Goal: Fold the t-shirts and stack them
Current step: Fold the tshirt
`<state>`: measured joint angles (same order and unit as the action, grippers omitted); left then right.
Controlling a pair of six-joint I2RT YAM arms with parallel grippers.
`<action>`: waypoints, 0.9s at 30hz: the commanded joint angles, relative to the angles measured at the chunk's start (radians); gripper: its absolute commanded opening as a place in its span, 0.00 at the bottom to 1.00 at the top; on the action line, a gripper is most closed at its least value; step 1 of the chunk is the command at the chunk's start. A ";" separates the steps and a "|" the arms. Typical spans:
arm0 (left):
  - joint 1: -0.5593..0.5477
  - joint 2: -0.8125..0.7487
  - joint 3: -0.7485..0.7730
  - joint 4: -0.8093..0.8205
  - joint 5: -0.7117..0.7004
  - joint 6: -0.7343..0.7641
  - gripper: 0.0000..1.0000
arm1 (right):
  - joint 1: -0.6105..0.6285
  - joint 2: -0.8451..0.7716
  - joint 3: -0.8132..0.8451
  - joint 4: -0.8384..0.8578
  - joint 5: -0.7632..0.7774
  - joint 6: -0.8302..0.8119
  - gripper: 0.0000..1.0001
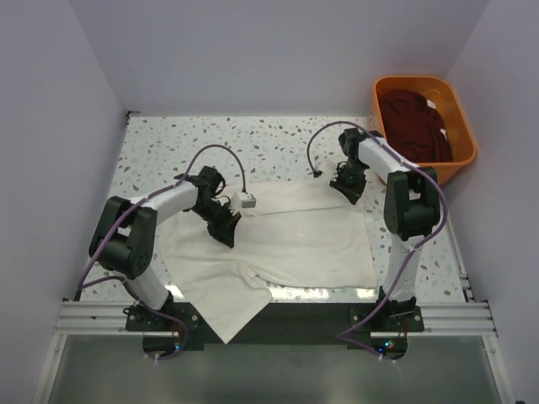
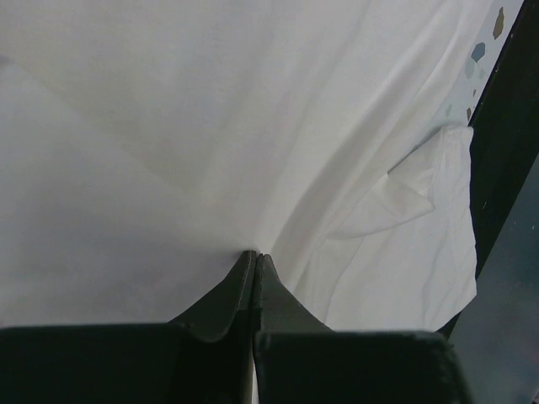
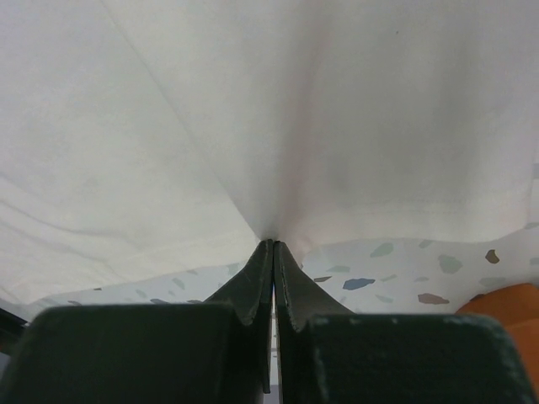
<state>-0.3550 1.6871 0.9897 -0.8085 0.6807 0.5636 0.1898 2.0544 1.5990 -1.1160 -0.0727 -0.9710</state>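
With left gripper and right gripper jaws pressed together pinching the cream-white t-shirt, raise both evenly, keep it taut, mind the part overhanging the near edge of the table.

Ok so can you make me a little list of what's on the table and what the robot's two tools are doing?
surface: speckled table
spread out: white t-shirt, one part hanging over the near edge
left tool: shut, pinching the white t-shirt
right tool: shut, pinching the white t-shirt near its edge
container: orange tub, far right
inside it: maroon t-shirt, bunched up
folding: not yet done
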 commanded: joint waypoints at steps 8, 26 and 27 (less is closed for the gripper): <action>-0.048 -0.007 0.043 -0.055 0.017 -0.010 0.34 | 0.007 -0.031 -0.033 -0.008 0.030 -0.052 0.00; 0.649 0.201 0.572 0.008 -0.050 -0.097 0.25 | -0.012 0.095 0.343 0.004 -0.099 0.265 0.26; 0.651 0.215 0.586 0.014 -0.100 -0.097 0.25 | -0.004 0.104 0.349 0.025 -0.087 0.287 0.23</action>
<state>0.2989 1.8347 1.5333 -0.8165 0.6849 0.5030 0.1730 2.1075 1.9186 -1.1481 -0.1749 -0.7849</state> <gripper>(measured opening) 0.256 0.252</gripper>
